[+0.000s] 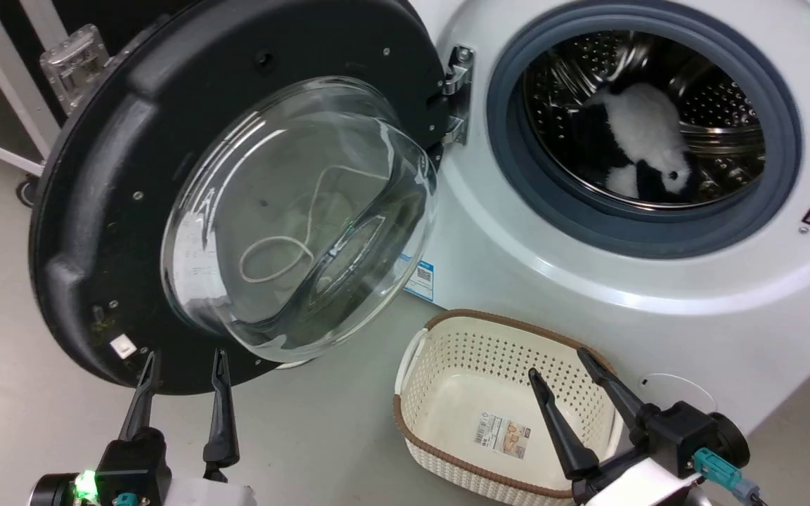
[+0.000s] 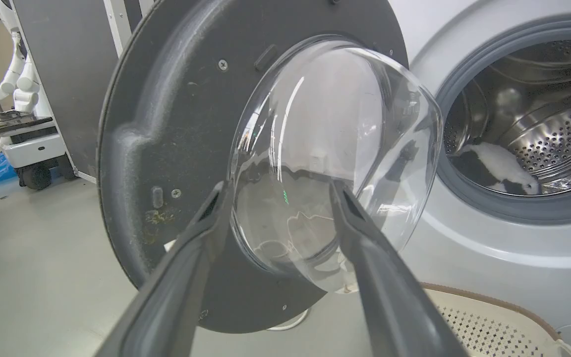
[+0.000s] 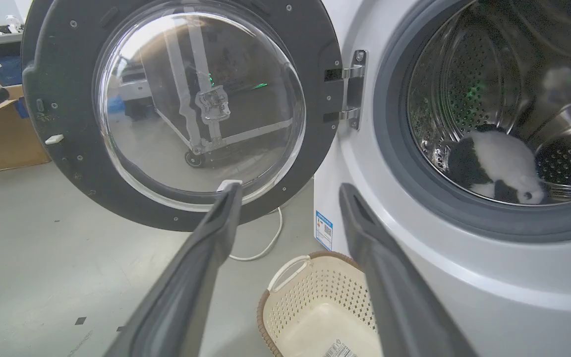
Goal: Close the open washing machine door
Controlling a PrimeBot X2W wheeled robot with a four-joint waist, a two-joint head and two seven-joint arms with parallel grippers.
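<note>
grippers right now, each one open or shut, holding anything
Left gripper: jaws open, holding nothing, near the lower rim of the washing machine door.
Right gripper: jaws open, holding nothing, near the basket.

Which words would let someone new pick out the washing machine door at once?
Find the white washing machine; the washing machine door hangs from the hinge left of its grey-ringed drum opening, swung wide open. Unlike the cream basket on the floor below, it is a large black disc with a bulging clear glass bowl in its centre.
</note>
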